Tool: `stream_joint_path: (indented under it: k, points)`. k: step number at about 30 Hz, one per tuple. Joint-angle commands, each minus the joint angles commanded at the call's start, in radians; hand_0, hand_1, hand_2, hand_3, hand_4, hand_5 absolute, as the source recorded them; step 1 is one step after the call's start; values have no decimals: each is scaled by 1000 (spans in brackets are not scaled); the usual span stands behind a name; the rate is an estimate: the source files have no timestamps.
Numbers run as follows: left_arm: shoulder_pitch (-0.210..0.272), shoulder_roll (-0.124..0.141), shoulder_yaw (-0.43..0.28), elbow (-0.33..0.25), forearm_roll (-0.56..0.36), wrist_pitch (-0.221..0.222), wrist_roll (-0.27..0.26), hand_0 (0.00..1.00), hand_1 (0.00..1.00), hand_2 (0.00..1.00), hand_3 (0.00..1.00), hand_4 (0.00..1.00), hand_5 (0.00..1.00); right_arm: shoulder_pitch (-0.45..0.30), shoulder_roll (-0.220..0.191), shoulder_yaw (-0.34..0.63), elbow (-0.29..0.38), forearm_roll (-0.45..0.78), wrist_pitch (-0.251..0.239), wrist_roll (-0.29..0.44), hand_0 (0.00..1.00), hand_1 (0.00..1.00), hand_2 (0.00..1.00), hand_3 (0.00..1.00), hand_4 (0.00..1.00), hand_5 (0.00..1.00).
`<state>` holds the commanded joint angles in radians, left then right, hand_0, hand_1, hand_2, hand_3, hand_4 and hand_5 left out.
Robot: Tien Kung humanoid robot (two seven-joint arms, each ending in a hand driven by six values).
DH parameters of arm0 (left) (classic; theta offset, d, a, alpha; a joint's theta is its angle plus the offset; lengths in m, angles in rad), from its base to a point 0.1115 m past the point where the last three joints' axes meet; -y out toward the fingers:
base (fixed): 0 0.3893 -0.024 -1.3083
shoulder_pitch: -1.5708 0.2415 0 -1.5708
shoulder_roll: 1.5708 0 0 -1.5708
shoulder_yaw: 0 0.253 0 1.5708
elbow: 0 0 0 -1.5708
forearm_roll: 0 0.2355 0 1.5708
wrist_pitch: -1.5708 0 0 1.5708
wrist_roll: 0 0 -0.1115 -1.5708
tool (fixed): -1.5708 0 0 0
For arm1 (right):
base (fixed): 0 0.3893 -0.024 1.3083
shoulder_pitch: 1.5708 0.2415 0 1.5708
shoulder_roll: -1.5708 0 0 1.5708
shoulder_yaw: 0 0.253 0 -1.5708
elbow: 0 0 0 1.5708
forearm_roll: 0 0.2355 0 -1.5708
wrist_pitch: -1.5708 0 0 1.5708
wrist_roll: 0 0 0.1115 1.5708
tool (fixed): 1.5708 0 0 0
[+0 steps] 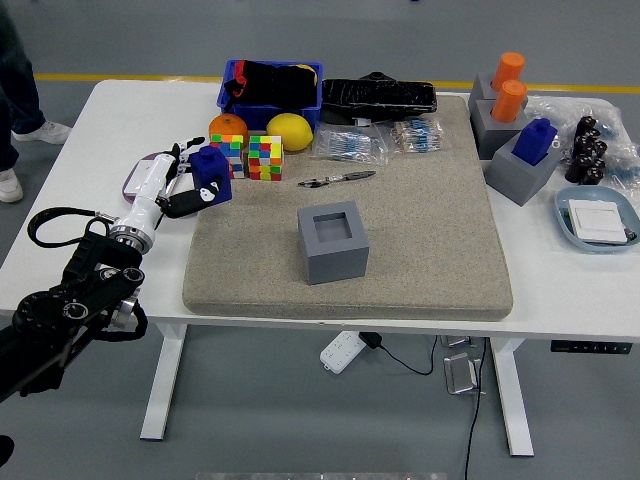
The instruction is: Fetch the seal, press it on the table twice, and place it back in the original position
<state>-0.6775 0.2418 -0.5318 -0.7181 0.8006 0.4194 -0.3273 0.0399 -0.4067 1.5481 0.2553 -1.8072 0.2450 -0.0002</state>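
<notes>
No readable writing anywhere. Blue seal [211, 173] at centre-left of frame, over mat's [420, 240] left edge, grasped in left hand [180, 190]. Empty grey holder [332, 241] right of it, mid-frame.

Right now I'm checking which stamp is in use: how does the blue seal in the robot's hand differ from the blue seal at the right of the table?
The held blue seal is gripped by the left hand at the mat's left edge; its grey holder sits empty. The right blue seal stands upright in its own grey block, untouched. Both are dark blue with a narrower top.
</notes>
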Motion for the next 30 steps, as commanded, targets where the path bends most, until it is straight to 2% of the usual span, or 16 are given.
stream_joint_path:
  k: [11, 15, 23, 30]
  points:
    - [-4, -12, 43, 66, -55, -5, -11, 832, 519, 479, 875, 439, 2, -1, 0, 5, 1, -4, -1, 0, 798, 705, 687, 646, 771, 541]
    - [0, -19, 51, 79, -81, 1, -35, 831, 518, 478, 874, 440, 2, 1, 1, 5, 4, 0, 0, 1, 800, 706, 688, 647, 772, 541]
    - [17, -48, 13, 46, -71, 16, -53, 831, 516, 477, 873, 441, 2, -2, 0, 11, 2, -4, -2, 2, 800, 705, 687, 647, 773, 539]
    - [16, -84, 41, 33, -67, 21, -64, 830, 518, 476, 872, 446, 2, 3, 4, 0, 5, 1, 1, 2, 799, 705, 687, 647, 774, 539]
